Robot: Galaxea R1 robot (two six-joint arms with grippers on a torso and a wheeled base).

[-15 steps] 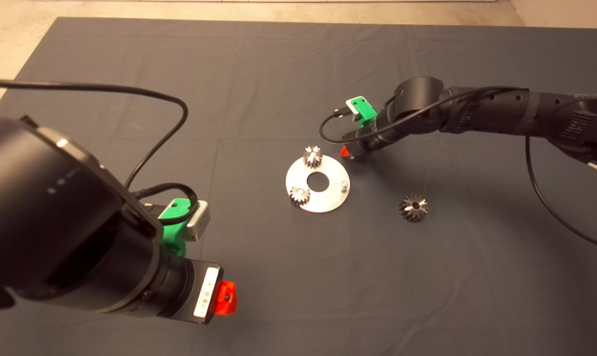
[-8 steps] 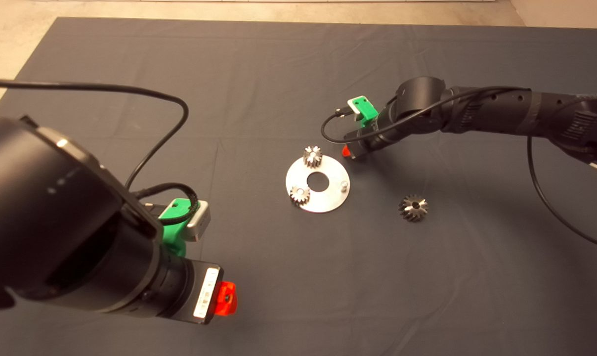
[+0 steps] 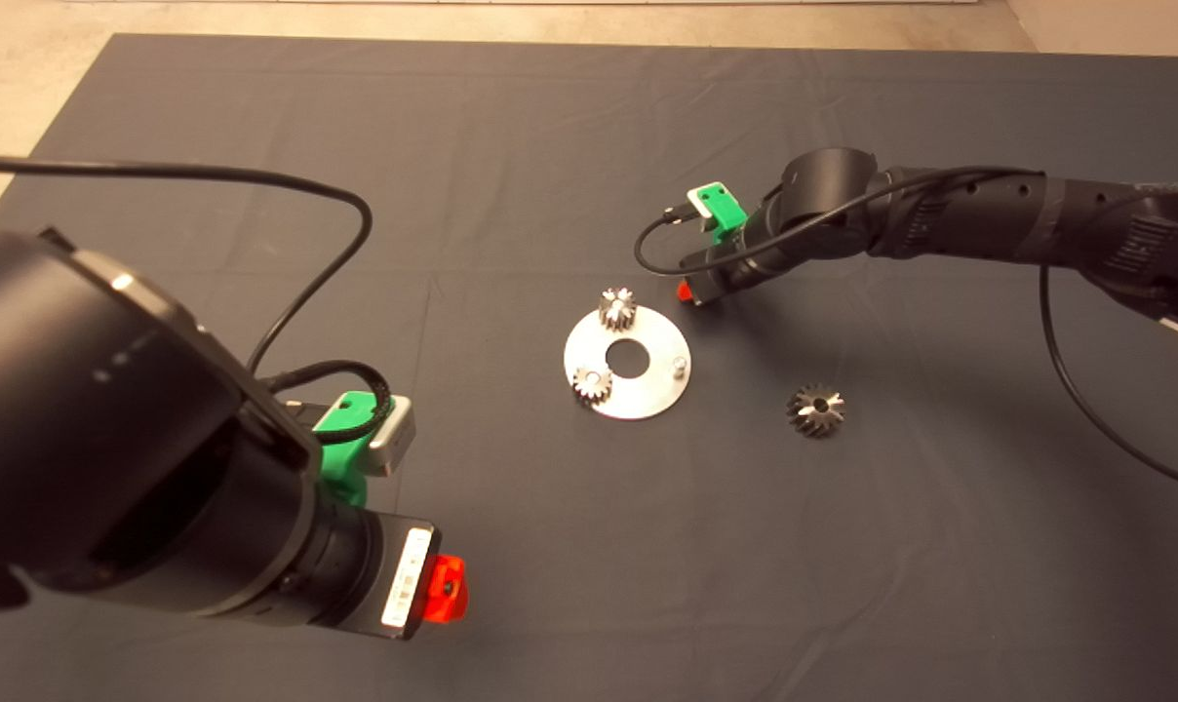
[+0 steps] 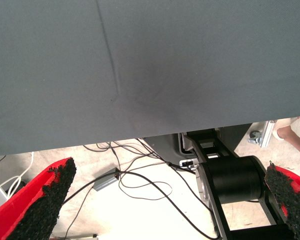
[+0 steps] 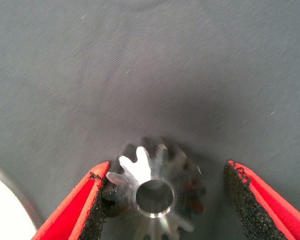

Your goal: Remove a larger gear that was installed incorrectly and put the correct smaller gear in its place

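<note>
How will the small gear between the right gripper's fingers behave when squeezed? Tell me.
The small gear looks like solid polished metal: probably rigid and heavy for its size. Its shiny teeth may slip, though the rough pads of the right gripper should bite. Lying flat on the mat, it seems unlikely to roll.

Right pincer [image 3: 687, 291] drifting slightly up the picture and away from the round metal plate [image 3: 647, 390], lifting a little off the dark mat [image 3: 550, 146]; shifting only marginally.
</note>
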